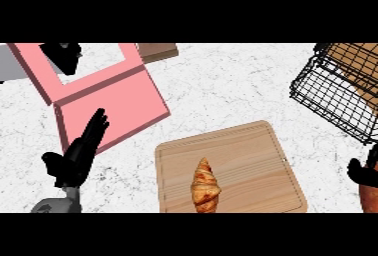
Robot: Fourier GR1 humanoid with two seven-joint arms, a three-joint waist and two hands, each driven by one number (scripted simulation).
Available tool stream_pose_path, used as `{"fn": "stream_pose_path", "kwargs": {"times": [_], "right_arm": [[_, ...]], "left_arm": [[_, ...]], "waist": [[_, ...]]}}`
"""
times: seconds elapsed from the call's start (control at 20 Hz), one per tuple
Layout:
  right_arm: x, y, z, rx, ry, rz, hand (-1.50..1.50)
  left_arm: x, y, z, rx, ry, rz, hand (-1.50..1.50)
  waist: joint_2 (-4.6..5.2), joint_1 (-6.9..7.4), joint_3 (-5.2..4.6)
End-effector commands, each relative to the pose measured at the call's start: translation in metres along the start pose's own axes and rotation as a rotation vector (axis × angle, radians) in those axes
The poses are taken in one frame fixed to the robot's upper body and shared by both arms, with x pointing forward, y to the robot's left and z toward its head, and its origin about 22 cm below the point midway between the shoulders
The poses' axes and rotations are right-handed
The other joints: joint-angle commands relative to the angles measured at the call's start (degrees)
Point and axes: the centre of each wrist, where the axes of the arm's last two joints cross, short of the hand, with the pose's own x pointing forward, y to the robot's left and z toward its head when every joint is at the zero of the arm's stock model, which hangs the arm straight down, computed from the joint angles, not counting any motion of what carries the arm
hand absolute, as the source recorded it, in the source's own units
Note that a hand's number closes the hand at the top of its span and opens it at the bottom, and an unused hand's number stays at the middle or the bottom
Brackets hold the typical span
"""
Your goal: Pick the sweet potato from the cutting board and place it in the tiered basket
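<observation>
- The right robot hand (363, 172) is showing at the right edge of the view, its black fingers curling around a reddish-brown sweet potato (370, 197) that is hanging down below the robot hand, mostly cut off by the edge.
- The sweet potato is sitting off the cutting board (247, 150), which is lying to the left of that robot hand.
- A croissant (206, 186) is lying on the board, well left of the right robot hand, untouched.
- The black wire tiered basket (336, 87) is standing just beyond the right robot hand, so the carry looks short; the task seems about halfway along.
- The left robot hand (77, 152) is resting open at the left, fingers straight, beside a pink box (111, 95) on the white worktop (221, 85), apparently keeping clear.
</observation>
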Motion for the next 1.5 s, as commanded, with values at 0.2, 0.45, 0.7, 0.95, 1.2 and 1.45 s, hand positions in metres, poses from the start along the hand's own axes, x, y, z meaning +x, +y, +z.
{"fn": "stream_pose_path", "kwargs": {"times": [0.2,0.45,0.7,0.95,1.2,1.45], "right_arm": [[-0.09,-0.105,-0.012,-0.302,-0.029,-0.445,1.5],[-0.153,-0.151,0.004,-0.389,-0.117,-0.488,1.5],[-0.176,-0.218,0.011,-0.393,-0.091,-0.575,1.5],[-0.153,-0.255,0.014,-0.38,-0.047,-0.617,1.5],[-0.127,-0.283,-0.015,-0.359,-0.018,-0.64,1.5],[-0.1,-0.289,-0.046,-0.323,-0.015,-0.605,1.5]], "left_arm": [[-0.004,0.006,0.009,-0.004,0.02,0.011,0.0],[0.014,0.005,-0.005,-0.052,-0.019,-0.011,0.0],[0.004,-0.028,-0.008,-0.123,-0.045,-0.001,0.0],[0.021,-0.028,-0.017,-0.125,-0.05,-0.012,0.0],[0.021,-0.033,-0.02,-0.152,-0.059,-0.021,0.0],[0.03,-0.048,-0.031,-0.197,-0.054,-0.007,0.0]], "waist": [[-0.31,0.15,-0.1],[0.64,3.93,-0.23],[1.41,8.03,-0.34],[1.57,9.25,-0.34],[1.79,10.42,-0.31],[2.08,11.52,-0.3]]}}
